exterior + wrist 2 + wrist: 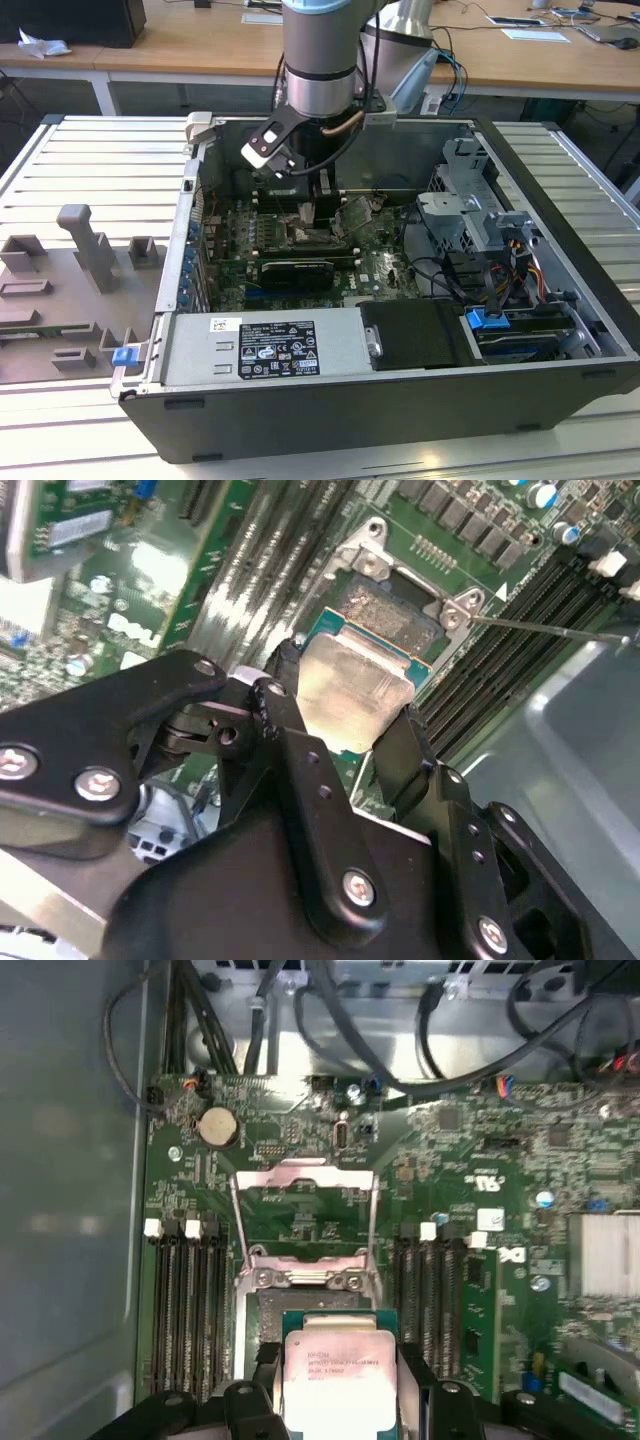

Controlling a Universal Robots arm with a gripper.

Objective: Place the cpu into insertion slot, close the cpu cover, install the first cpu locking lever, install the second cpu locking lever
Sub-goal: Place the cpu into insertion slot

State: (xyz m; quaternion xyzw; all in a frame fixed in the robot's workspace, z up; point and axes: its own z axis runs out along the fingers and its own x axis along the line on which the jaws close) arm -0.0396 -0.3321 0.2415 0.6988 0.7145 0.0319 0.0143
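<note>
A slatted metal table (90, 160) carries an open computer case (350, 410), which lies on its side with the inside facing up. The arm (320, 60) reaches down into the case from above, toward the middle of the green circuit board (450, 1160) (the board covers most of the case floor). Long black memory slots (185, 1300) run along both sides of the socket. The cpu cover (305, 1170) is swung open on its hinge, away from the socket, and the board shows through its window. The insertion slot (395, 615) lies uncovered, its dark centre partly in sight past the chip. The gripper (345, 705) has its two black fingers (295, 750) set wide apart on opposite edges of the cpu (350, 685), silvery face up. The cpu hangs just over the near part of the slot, roughly level. Whether it touches the slot cannot be told.
</note>
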